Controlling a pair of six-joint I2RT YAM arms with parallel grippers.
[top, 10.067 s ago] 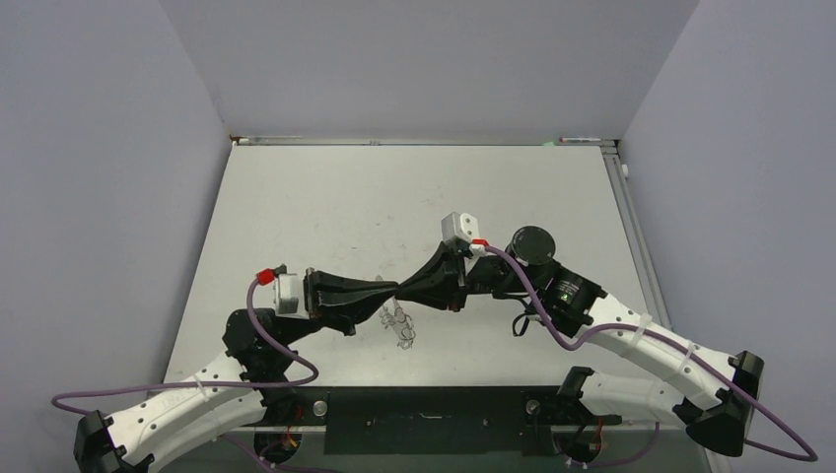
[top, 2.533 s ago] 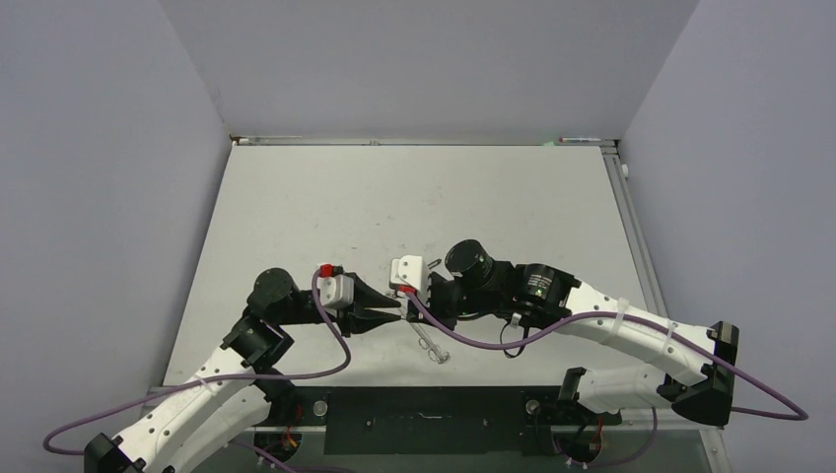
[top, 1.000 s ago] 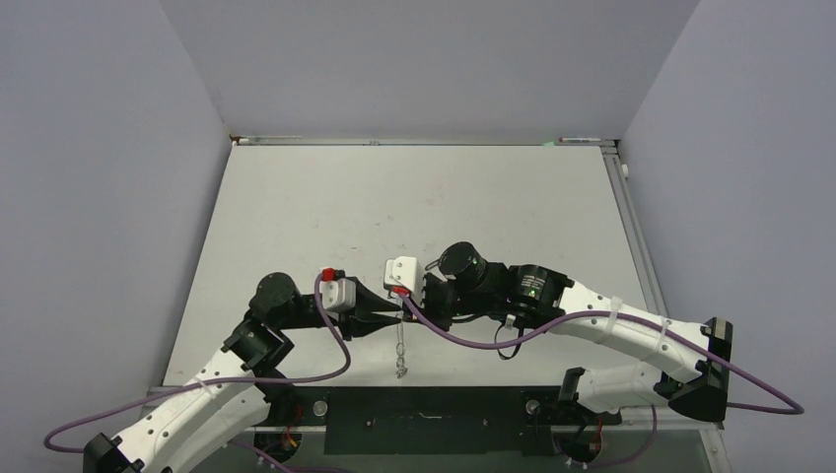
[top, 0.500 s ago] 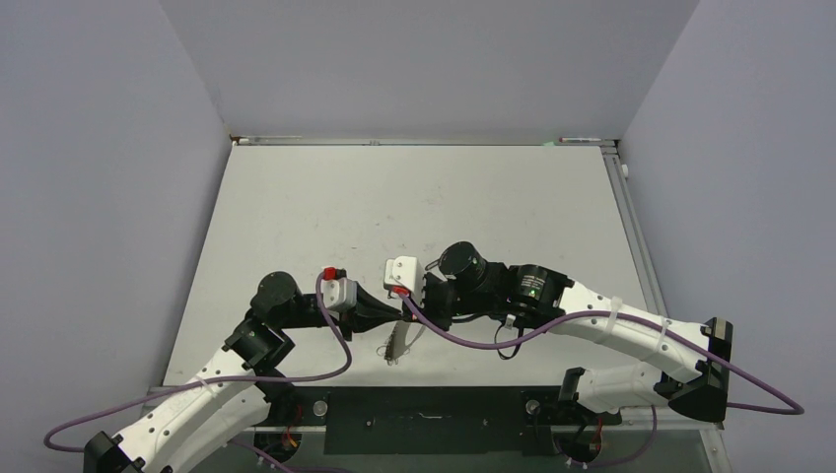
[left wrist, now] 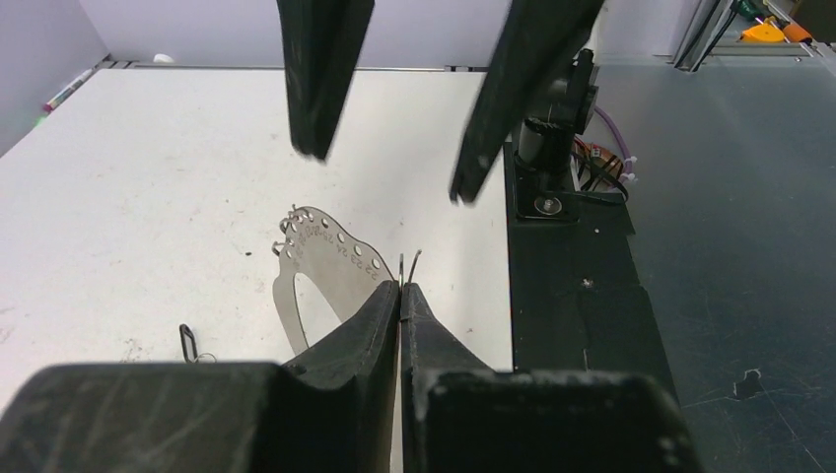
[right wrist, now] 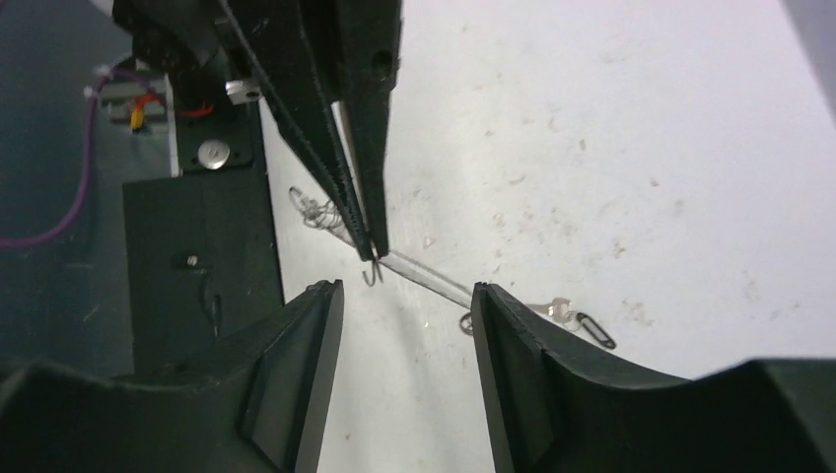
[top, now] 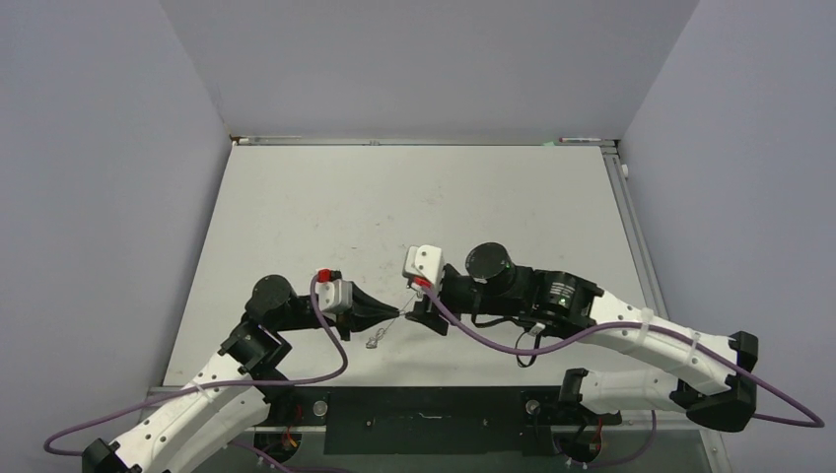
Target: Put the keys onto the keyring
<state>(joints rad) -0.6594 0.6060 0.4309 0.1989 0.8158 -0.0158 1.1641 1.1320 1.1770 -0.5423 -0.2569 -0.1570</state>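
My left gripper is shut on the wire end of the keyring, a silver oval band with a row of small holes. The keyring hangs below the left gripper near the table's front edge. My right gripper stands open just in front of the left fingertips, touching nothing. In the left wrist view its two fingers hang apart above the ring. A small key, silver with a black head, lies on the table beyond; the same key shows left of the ring.
The black base plate of the arms runs along the near edge, close under both grippers. White table stretches behind them to the back wall.
The right gripper has opened, let go of the keyring and drawn back to the right. The left gripper has shut on the ring, which now hangs to its left.
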